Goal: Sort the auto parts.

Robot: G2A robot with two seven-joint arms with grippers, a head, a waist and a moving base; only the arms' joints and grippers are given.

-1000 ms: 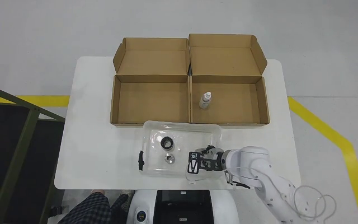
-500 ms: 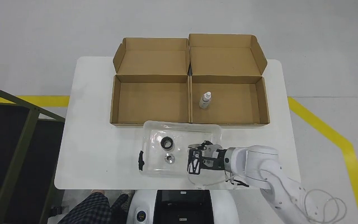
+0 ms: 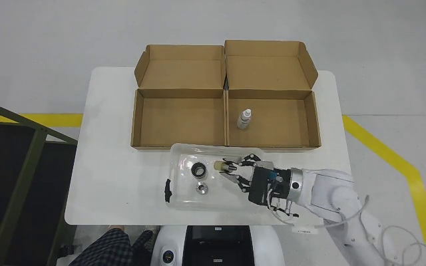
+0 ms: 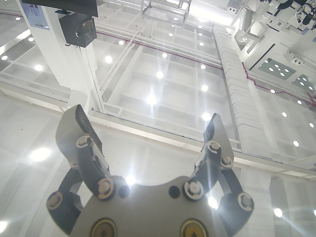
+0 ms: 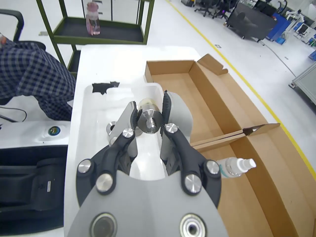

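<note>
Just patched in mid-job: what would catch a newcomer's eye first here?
The right gripper stands out first, its fingers closed on a threaded metal cylinder over the clear bin near the table's front edge. Behind the bin, the right-hand cardboard box holds a white spray bottle, beside a second open box.

From above the arms, looks straight down, well off the table (image 3: 106, 133), taking in both cardboard boxes (image 3: 180, 123) and the clear bin (image 3: 183, 151). From the right wrist, sits close behind the right gripper (image 5: 149, 110), faces low across the bin toward the boxes; shares bin, boxes, spray bottle (image 3: 244, 118) and metal part (image 3: 217, 164) with the top view. From the left wrist, sits just behind the left gripper (image 4: 146, 114), faces up at the ceiling (image 4: 158, 75).
</note>
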